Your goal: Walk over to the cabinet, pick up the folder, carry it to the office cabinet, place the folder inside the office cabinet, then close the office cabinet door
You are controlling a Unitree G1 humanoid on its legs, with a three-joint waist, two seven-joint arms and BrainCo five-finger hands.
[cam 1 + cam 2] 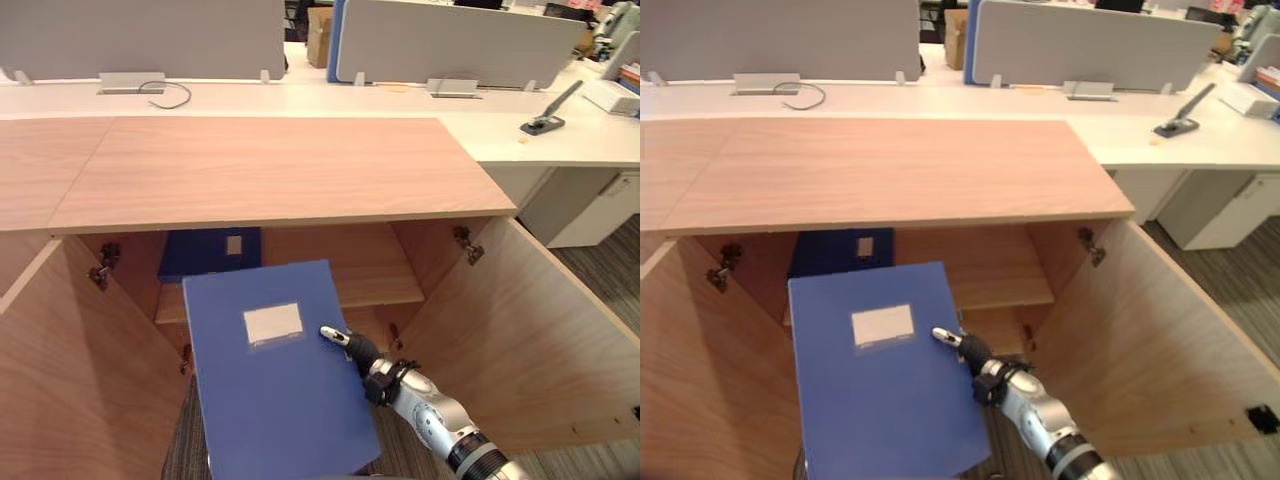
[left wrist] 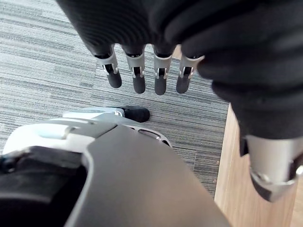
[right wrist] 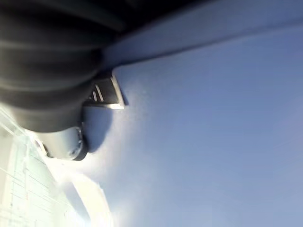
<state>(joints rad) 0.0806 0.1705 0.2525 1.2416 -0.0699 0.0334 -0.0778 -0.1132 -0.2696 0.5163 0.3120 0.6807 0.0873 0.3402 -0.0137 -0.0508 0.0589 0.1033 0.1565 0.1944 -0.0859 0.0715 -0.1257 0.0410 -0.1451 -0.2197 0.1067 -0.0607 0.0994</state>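
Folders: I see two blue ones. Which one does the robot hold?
The nearer, lighter blue folder with the white label: the right hand pinches its right edge outside the open cabinet. The darker folder sits untouched on the shelf inside.

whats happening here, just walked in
The robot stands at the office cabinet, whose two doors are swung open. Its right hand holds a blue folder by the edge, thumb on top, in front of the opening; the folder is not inside yet. A second blue folder lies on the shelf within. The left hand hangs over the carpet, fingers straight, holding nothing.
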